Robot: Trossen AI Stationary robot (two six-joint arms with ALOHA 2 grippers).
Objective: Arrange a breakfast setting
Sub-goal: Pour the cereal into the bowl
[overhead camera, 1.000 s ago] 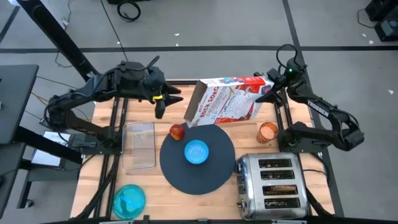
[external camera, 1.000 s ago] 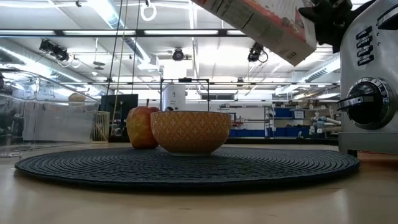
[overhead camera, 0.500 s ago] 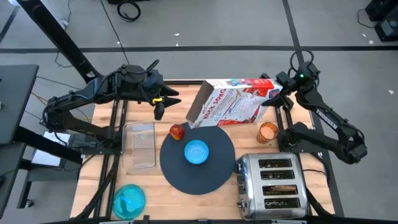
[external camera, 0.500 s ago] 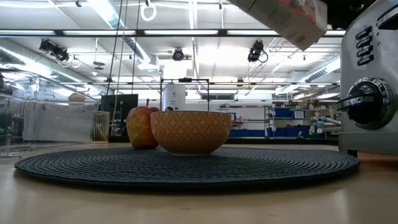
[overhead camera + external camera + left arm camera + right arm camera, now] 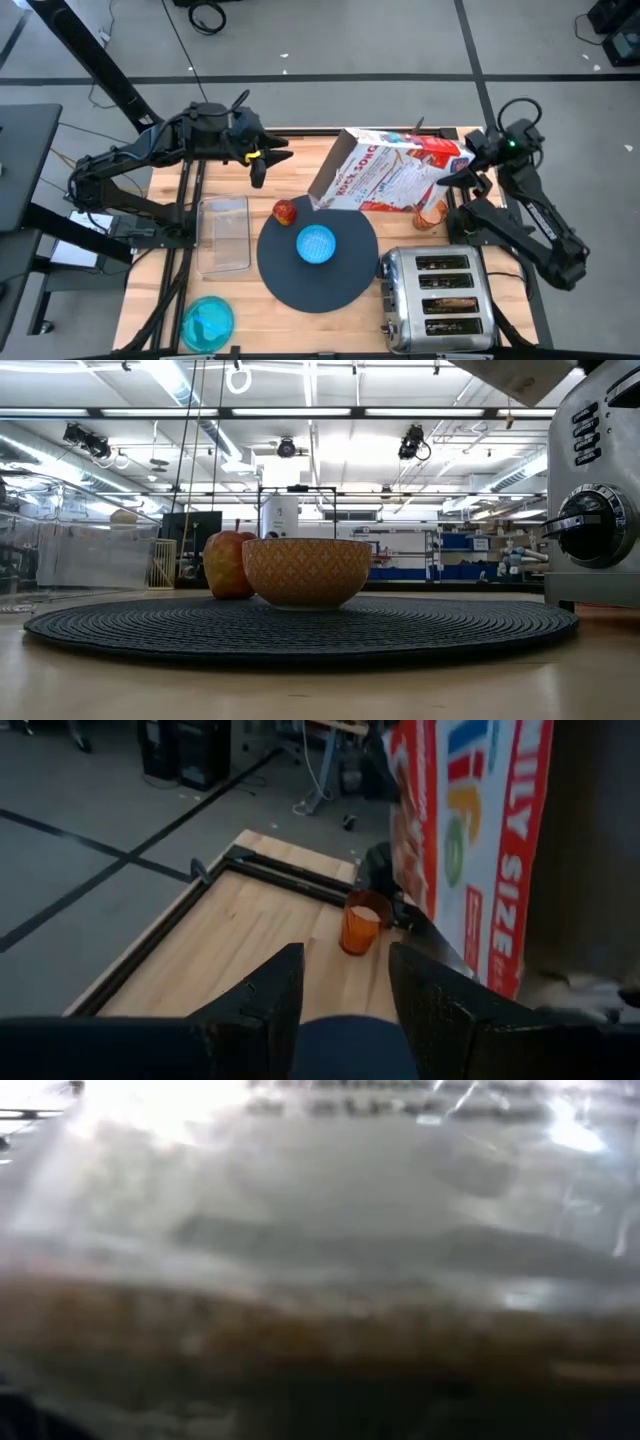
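Holding the cereal box (image 5: 395,172) tilted above the mat (image 5: 318,257), the right gripper (image 5: 470,172) clamps its end, open mouth toward the blue bowl (image 5: 317,243) at the mat's centre, probably for pouring. The left gripper (image 5: 256,170), fingers apart, waits beyond the mat's far-left edge.

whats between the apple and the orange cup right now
In the high view, the tilted cereal box, held aloft by the right gripper, spans the stretch between the apple and the orange cup.

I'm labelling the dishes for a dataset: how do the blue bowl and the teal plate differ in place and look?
The blue bowl sits at the middle of the dark mat; the teal plate lies off the mat, at the table's near left corner. The bowl looks smaller across than the plate. The bowl has an apple close by; the plate stands alone. Both are round and bluish.
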